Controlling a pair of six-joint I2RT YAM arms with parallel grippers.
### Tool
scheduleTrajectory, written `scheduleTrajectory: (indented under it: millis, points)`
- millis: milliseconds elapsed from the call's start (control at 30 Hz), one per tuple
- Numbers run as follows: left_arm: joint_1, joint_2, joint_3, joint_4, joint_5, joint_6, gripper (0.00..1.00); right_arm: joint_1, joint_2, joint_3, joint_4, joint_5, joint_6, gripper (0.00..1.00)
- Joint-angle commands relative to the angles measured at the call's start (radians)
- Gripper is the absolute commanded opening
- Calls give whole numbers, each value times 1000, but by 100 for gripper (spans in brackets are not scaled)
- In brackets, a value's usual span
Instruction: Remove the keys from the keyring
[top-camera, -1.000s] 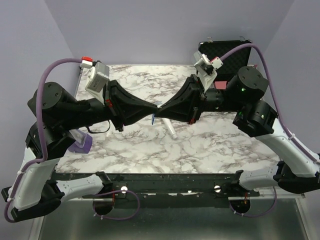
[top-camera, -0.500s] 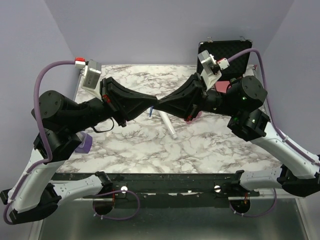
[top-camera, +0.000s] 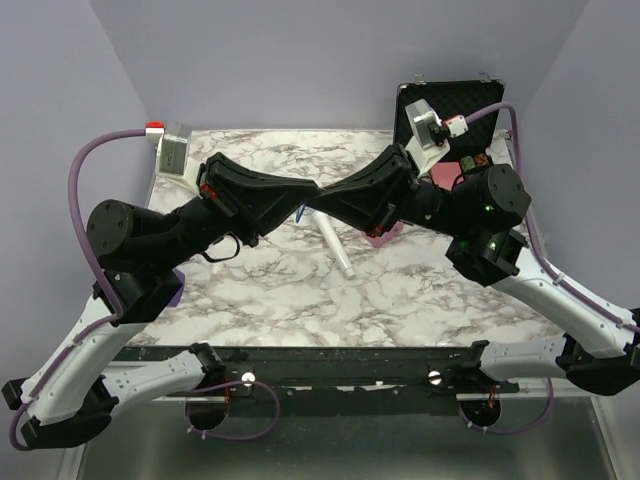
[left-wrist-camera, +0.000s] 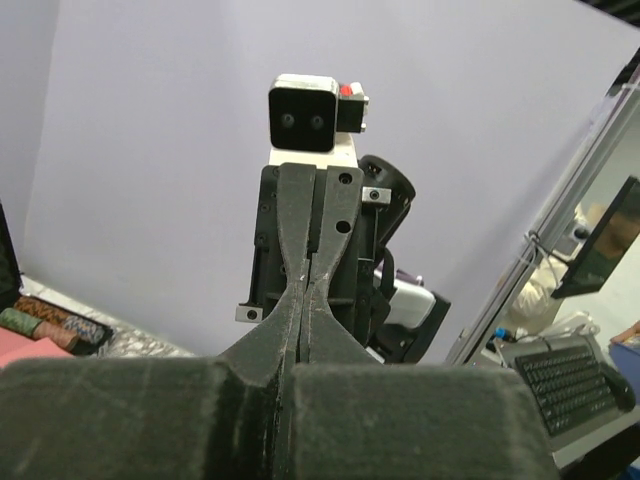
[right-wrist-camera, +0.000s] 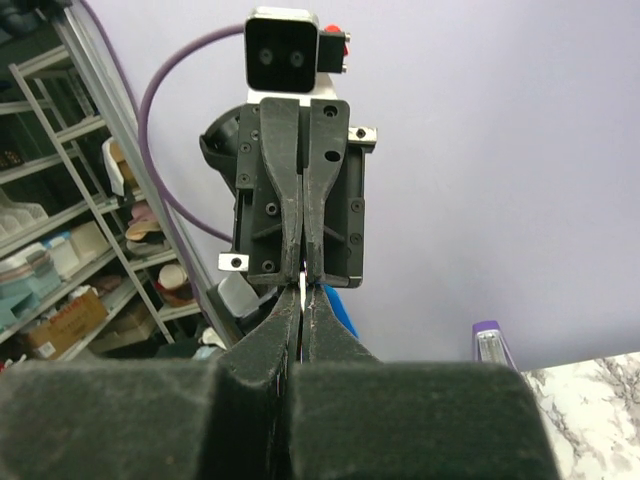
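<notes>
The left fingers (top-camera: 303, 197) are pinched shut; the blue key (top-camera: 302, 213) dangles just below them. The right fingers (top-camera: 347, 195) — also closed — meet them tip to tip. Both have risen off the counter (top-camera: 260, 290), probably 1 pull under way — keyring indiscernible.

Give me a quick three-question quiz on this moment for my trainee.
1. True or false: the left hand and right hand meet tip to tip above the table.
2. The white microphone is: A) clamped in the right hand; B) lying on the table below the hands; C) hanging off the table's edge.
3. Are the fingers of each hand spread or closed?
Key: 1 true; 2 B; 3 closed, both.
</notes>
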Motion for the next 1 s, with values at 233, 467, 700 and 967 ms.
scheduleTrajectory:
  millis: [233,467,700,967]
  points:
    - [-10,4,-138,160,-116,-123,0,8,49,-17,79,52,18,1]
    - [-21,-26,-184,214,-202,-130,0,8,52,-8,92,64,20,1]
    - [-24,-33,-187,202,-239,-139,17,10,49,-3,77,55,21,1]
    - [-21,-106,-112,-22,-310,-9,92,8,-17,-59,-23,64,-5,1]
